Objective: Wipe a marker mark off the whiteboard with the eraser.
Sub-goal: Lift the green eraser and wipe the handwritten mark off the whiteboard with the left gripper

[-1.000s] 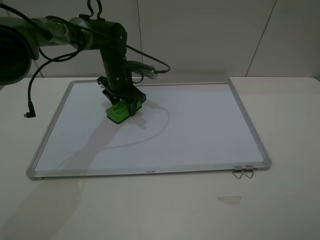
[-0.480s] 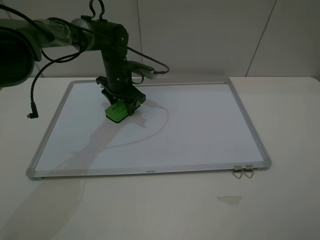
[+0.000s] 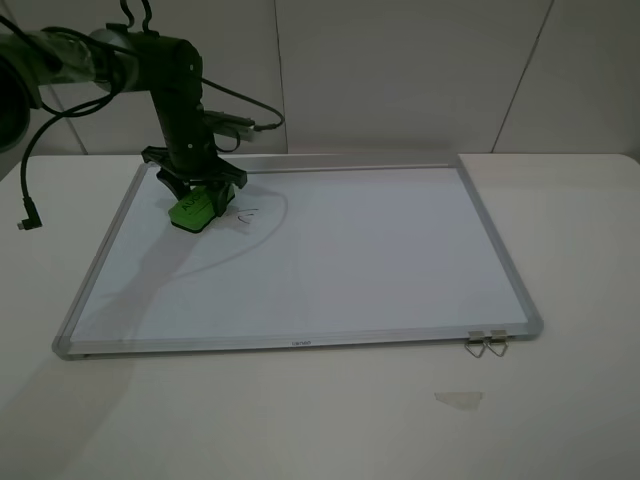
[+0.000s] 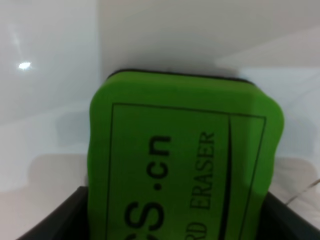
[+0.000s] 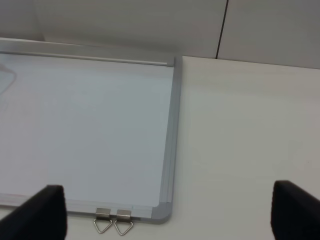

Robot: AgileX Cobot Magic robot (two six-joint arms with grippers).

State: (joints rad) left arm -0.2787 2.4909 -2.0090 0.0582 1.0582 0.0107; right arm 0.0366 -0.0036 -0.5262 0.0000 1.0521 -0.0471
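The whiteboard (image 3: 330, 260) lies flat on the table, silver-framed. My left gripper (image 3: 195, 195) is shut on the green eraser (image 3: 190, 212), which is pressed on the board near its far left corner. The marker mark (image 3: 247, 213), a small thin black scribble, lies just right of the eraser and apart from it. In the left wrist view the eraser (image 4: 185, 155) fills the frame between the dark fingers (image 4: 55, 220). My right gripper (image 5: 167, 210) hangs open in front of the whiteboard, facing its near right corner (image 5: 167, 210), with nothing between its fingertips (image 5: 42, 210). It does not show in the exterior high view.
Two metal clips (image 3: 485, 343) hang off the board's near right frame, and show in the right wrist view too (image 5: 112, 222). A small pale scrap (image 3: 458, 399) lies on the table in front. A black cable (image 3: 28, 215) dangles left of the board.
My left gripper has slid the eraser left and towards the far edge of the board. The marker mark, hidden before, now shows to the eraser's right.
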